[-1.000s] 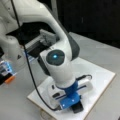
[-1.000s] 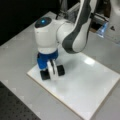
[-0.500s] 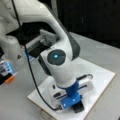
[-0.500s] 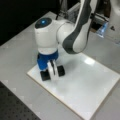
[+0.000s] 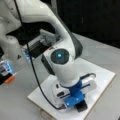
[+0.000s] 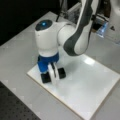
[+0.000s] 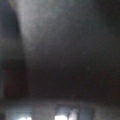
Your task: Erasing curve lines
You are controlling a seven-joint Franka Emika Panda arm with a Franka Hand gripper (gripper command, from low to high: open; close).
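Gripper [image 6: 53, 75] is pressing down on the board [image 6: 85, 87] near its left corner in a front view, lower centre of the board [image 5: 105, 75] in a front view. Can't tell how open it is, but it's holding a black block. Curve lines aren't showing; wrist view is dark.

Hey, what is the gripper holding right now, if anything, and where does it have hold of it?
The gripper is down on the white rectangular board, with a black rectangular eraser block at its fingers; the exact hold cannot be told.

Bare white board [image 6: 95, 82] toward a front view's right, gripper [image 6: 53, 75] at its left corner
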